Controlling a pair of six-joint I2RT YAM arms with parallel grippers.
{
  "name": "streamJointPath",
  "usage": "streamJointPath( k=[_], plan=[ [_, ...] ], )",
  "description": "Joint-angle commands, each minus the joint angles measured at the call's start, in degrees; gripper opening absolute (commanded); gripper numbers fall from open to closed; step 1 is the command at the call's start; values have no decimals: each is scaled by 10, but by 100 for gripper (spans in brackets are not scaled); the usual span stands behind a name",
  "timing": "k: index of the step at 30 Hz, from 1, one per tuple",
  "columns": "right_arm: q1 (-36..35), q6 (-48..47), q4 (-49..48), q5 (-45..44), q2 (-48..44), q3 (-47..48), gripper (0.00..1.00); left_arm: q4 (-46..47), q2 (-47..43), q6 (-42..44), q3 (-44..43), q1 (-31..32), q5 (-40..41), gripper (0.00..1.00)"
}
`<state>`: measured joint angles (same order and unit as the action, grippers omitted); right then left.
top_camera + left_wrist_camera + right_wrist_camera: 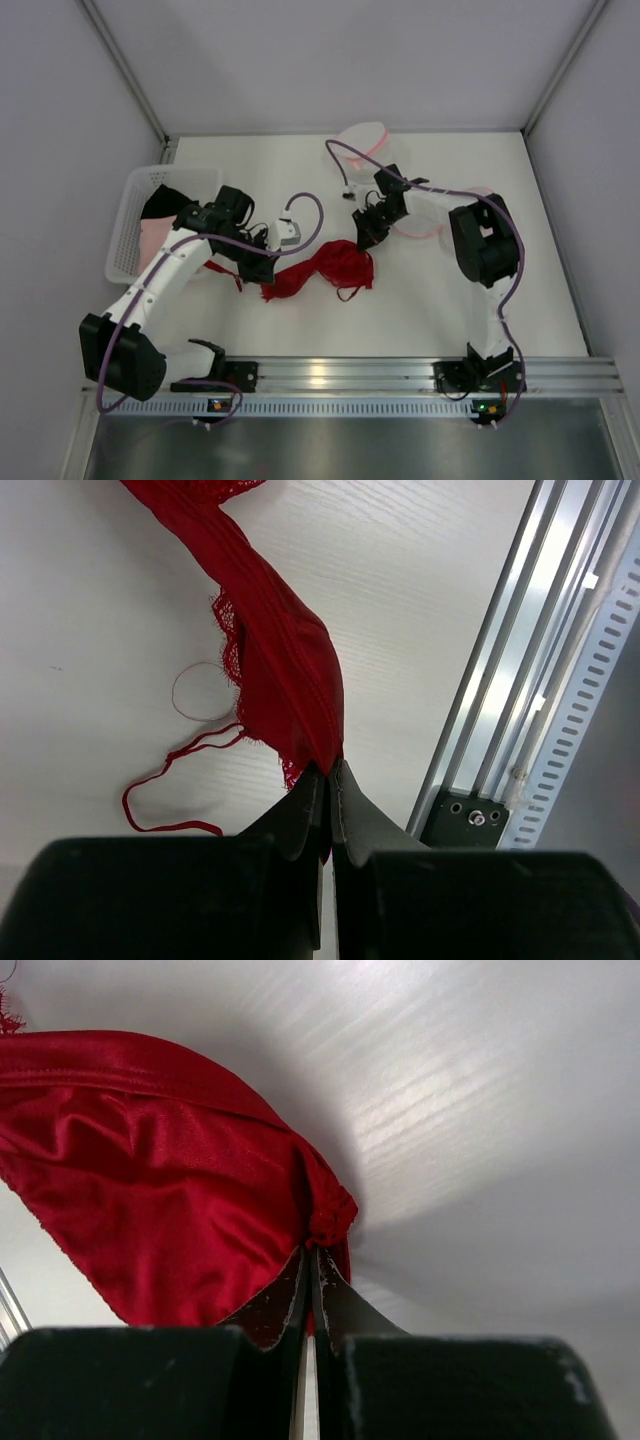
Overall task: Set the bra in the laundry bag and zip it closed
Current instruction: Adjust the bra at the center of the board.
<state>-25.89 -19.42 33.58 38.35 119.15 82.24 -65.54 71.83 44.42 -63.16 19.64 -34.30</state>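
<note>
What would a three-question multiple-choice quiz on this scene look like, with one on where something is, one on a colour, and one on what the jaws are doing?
1. Where is the basket?
A) on the robot's left
B) on the robot's right
C) in the middle

2. What colour is the bra?
A) white
B) red
C) blue

3. How do both arms' jaws stand?
A) wide open
B) shut on nothing
C) shut on the bra

Answers:
1 A, it sits at the left edge in the top view.
2 B, it is plainly red in every view.
3 C, each wrist view shows the bra pinched between closed jaws.
</note>
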Motion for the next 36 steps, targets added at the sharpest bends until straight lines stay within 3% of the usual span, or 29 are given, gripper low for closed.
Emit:
streamJointPath(
  k=[1,7,13,21,27,31,36],
  plan=[
    [-9,-19,-4,-14,-97,-39,0,-20,-20,-25,-29,3,-33,0],
    [15,13,-55,-32,-275,-151,0,-57,-40,-80,-50,3,-89,0],
    [22,25,-76,-48,-371,-227,0,-60,-35,-153,-65,4,-138,0],
    [22,54,-96,-105,-303,-206,0,-12,194,-199,-146,-10,-102,0],
    [22,61,-101,-137,-263,-179,0,30,337,-180,-260,-69,-61,0],
    [22,76,-106,-141,-259,-181,0,65,394,-155,-300,-92,13,0],
    [22,88,-122,-140,-254,-177,0,122,406,-177,-285,-94,85,26]
  ],
)
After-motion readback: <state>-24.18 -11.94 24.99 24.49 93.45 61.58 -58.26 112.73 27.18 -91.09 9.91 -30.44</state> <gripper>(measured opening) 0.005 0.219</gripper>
